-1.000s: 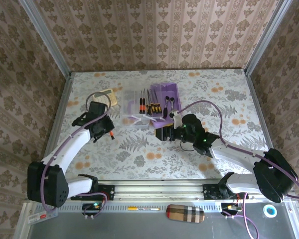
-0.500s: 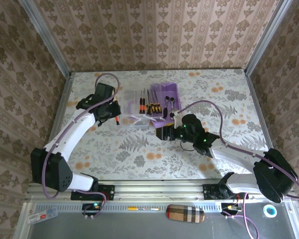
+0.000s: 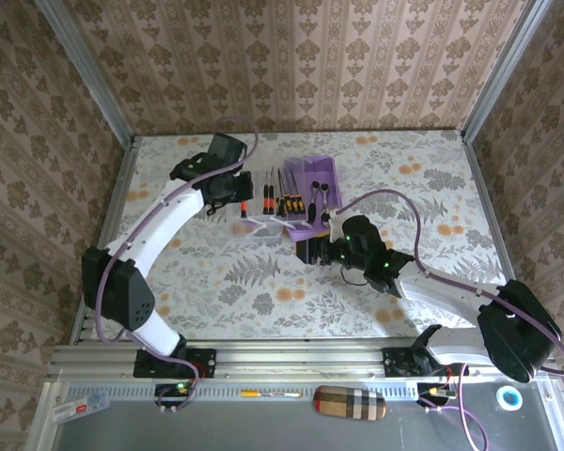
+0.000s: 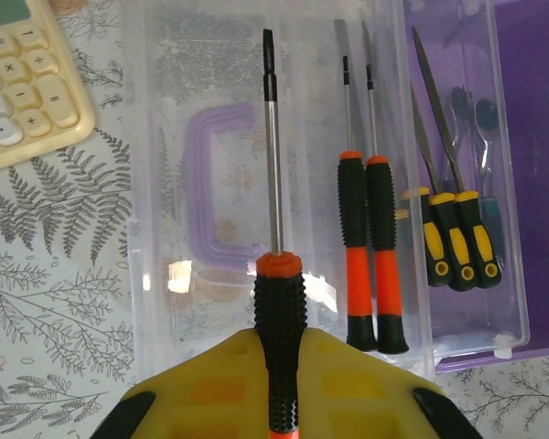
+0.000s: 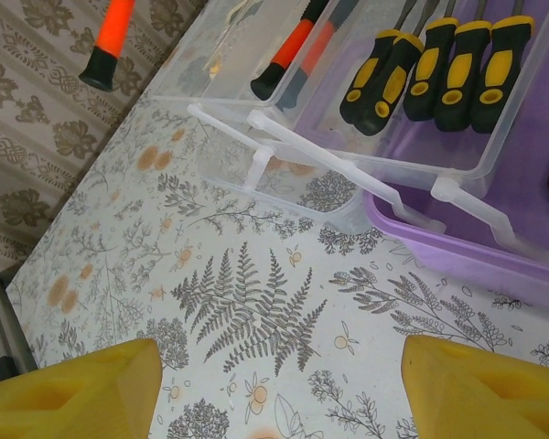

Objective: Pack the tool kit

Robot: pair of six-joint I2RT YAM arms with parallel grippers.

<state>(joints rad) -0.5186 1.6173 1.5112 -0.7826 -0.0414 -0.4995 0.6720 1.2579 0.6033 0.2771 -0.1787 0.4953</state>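
L pincer (image 4: 279, 389) clamped on black-orange screwdriver (image 4: 276, 233), gripping handle end, tip pointing away. Hovers over open clear lid (image 4: 165, 137) of tool kit (image 3: 310, 174), far-centre on tabletop (image 3: 263, 282). Two orange drivers (image 4: 352, 210) lie in lid just right of it; yellow-handled ones (image 4: 457, 242) in tray beyond. R pincer (image 5: 274, 389) spread wide, empty, well above tabletop near kit's front edge. Step, I judge: lay driver in. To do well: keep shaft parallel w/ neighbours, lower flat beside them, release only once resting. Calculator (image 4: 18, 82) not part of kit.
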